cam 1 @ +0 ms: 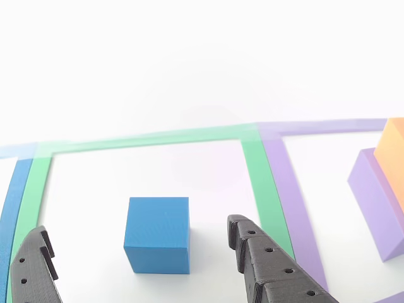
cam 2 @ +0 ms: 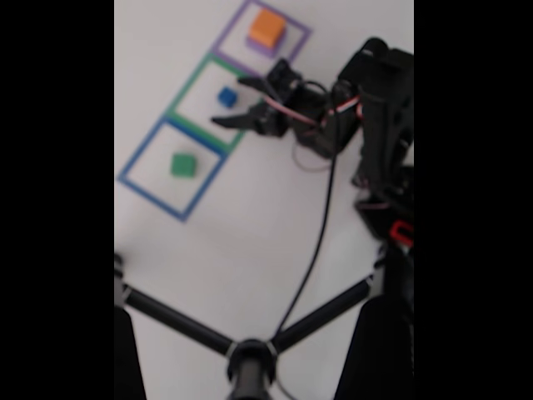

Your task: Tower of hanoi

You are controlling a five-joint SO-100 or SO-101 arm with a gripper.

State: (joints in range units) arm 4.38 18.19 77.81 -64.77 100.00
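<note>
A small blue block (cam 1: 157, 235) (cam 2: 226, 97) sits inside the green taped square (cam 1: 151, 137) (cam 2: 187, 90). My gripper (cam 1: 136, 243) (cam 2: 229, 102) is open, one black finger on each side of the block, neither touching it. The orange block (cam 1: 392, 154) (cam 2: 267, 27) rests on the purple block (cam 1: 376, 205) (cam 2: 257, 46) inside the purple taped square (cam 2: 296, 33). In the fixed view a green block (cam 2: 182, 164) lies in the blue taped square (cam 2: 150, 196).
The white table (cam 2: 250, 242) holds the arm's black body (cam 2: 375, 108) at the right, with a cable (cam 2: 321, 225) trailing down. A black camera stand (cam 2: 250, 354) spreads across the bottom of the fixed view.
</note>
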